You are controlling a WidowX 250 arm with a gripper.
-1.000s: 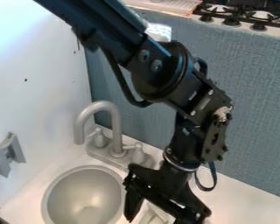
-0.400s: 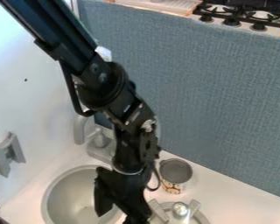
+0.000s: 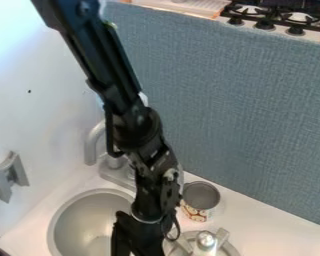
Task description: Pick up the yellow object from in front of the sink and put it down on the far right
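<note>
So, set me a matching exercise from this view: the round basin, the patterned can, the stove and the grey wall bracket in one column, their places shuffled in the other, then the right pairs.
1. Round basin
2. Patterned can
3. Stove
4. Grey wall bracket

A. At the top right, beyond the blue-grey divider
B. On the white wall, at the left
C. Set in the white counter, left of the arm's lower part
D. On the counter, right of the arm, near the divider's foot

Right pairs: 1-C, 2-D, 3-A, 4-B
</note>
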